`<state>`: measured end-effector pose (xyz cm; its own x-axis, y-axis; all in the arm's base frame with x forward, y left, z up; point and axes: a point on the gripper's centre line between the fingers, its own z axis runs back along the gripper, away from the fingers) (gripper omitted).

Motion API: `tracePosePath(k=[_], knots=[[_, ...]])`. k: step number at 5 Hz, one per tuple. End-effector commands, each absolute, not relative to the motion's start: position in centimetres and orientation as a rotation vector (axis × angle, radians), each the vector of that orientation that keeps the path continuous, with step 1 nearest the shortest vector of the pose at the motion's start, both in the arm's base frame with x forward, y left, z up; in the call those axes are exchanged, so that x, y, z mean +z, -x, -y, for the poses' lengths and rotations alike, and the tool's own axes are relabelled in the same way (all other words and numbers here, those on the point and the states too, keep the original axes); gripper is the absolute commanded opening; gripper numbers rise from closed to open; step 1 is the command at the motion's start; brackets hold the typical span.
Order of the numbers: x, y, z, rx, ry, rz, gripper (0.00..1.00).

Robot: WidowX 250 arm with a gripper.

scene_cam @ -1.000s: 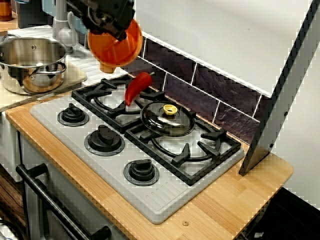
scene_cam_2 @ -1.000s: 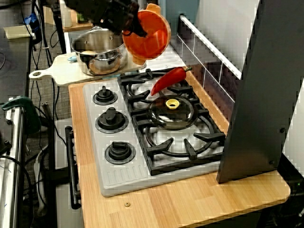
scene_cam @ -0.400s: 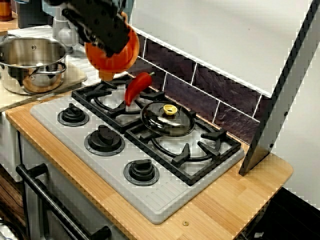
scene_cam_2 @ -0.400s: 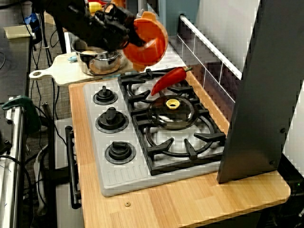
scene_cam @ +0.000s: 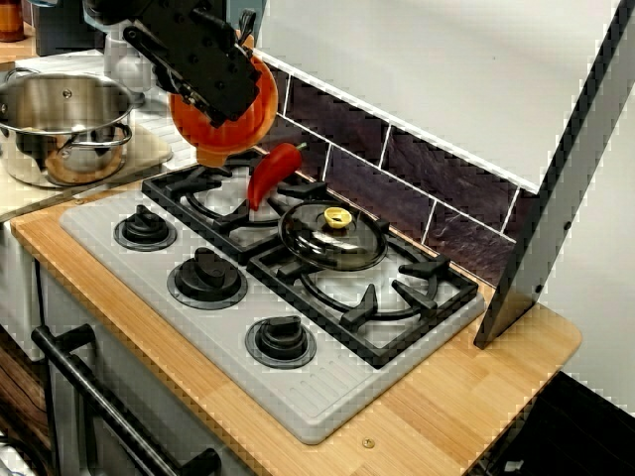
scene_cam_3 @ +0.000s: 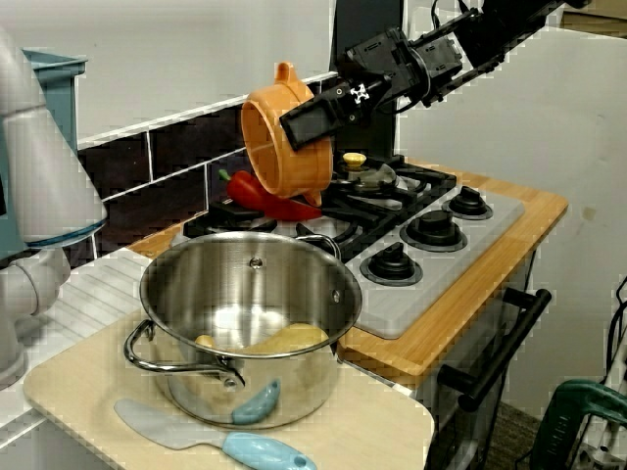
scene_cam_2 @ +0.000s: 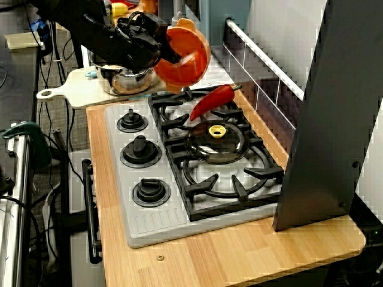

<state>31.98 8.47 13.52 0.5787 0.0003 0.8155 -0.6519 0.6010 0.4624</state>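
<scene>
At the far left a steel saucepan (scene_cam: pixel 62 127) sits on a cutting board (scene_cam: pixel 149 147); next along, the gripper (scene_cam_3: pixel 299 119) is clamped over the rim of an orange plastic pot (scene_cam: pixel 243 129), which hangs tipped on its side just above the red pepper (scene_cam: pixel 271 175). The pot looks light, stiff and a bit slick, so the rim seems the sound hold. Further right a glass lid (scene_cam: pixel 332 238) rests on the hob (scene_cam: pixel 298 387)

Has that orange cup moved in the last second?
Yes. In the front view the orange cup has dropped slightly and shifted left, toward the steel pot, nearer the red pepper.
</scene>
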Motion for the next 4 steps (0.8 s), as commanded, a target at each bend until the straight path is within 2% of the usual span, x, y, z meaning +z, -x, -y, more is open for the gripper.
tracePosePath(k=[1, 4], knots=[[14.71, -33.19, -8.37, 0.539, -0.863, 1.004, 0.0], [14.35, -33.29, -8.58, 0.582, -0.87, 1.053, 0.0]])
